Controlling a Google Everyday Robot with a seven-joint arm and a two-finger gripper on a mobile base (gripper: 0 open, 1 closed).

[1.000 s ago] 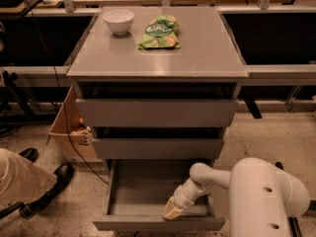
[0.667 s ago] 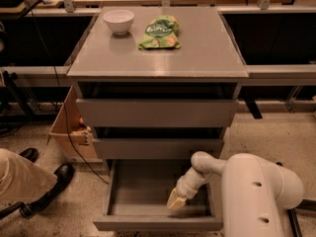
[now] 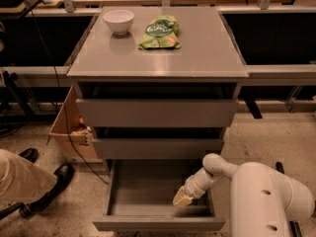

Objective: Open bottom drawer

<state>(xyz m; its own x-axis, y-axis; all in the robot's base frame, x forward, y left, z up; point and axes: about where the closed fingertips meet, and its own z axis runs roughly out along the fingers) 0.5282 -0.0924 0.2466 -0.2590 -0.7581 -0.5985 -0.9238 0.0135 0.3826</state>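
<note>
The bottom drawer [image 3: 158,224] of the grey cabinet stands pulled out toward the camera. Its shallow grey tray [image 3: 143,186] is bare inside. My gripper [image 3: 182,198] hangs inside the tray near its front right corner, just behind the front panel, at the end of the white arm [image 3: 217,168] that comes in from the lower right. The top drawer [image 3: 158,112] and the middle drawer [image 3: 158,148] above it sit pushed in.
On the cabinet top [image 3: 197,53] stand a white bowl [image 3: 118,20] and a green chip bag [image 3: 160,32]. A cardboard box [image 3: 69,132] sits on the floor to the left. A person's shoes [image 3: 49,186] and leg [image 3: 19,179] are at lower left.
The gripper has shifted a little up and back inside the open drawer, toward its right side. The drawer itself has not visibly moved.
</note>
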